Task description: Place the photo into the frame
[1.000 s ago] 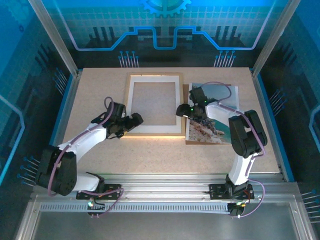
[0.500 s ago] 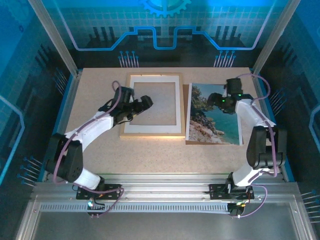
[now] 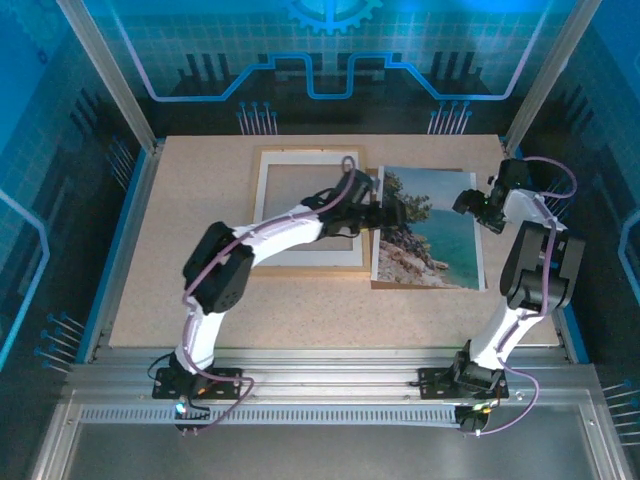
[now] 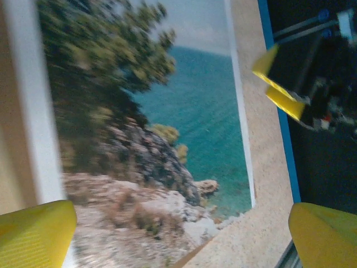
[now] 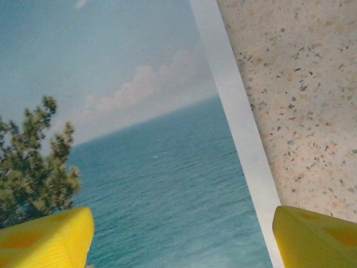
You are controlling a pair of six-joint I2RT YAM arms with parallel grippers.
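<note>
Now, beneath the left gripper (image 3: pixel 394 213) and right gripper (image 3: pixel 468 201), both spread, the rectangular colour coast print (image 3: pixel 432 235) looks thin, light and bendy: pinch its edge.

Speckled beige table (image 3: pixel 200 290), white mat border (image 3: pixel 262 195)

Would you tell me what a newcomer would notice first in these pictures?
The bright photo of a rocky coast lies flat, right of the pale wooden frame. The left gripper, open, hangs above the photo's left edge; the right gripper, also open, hovers at its right edge.
</note>
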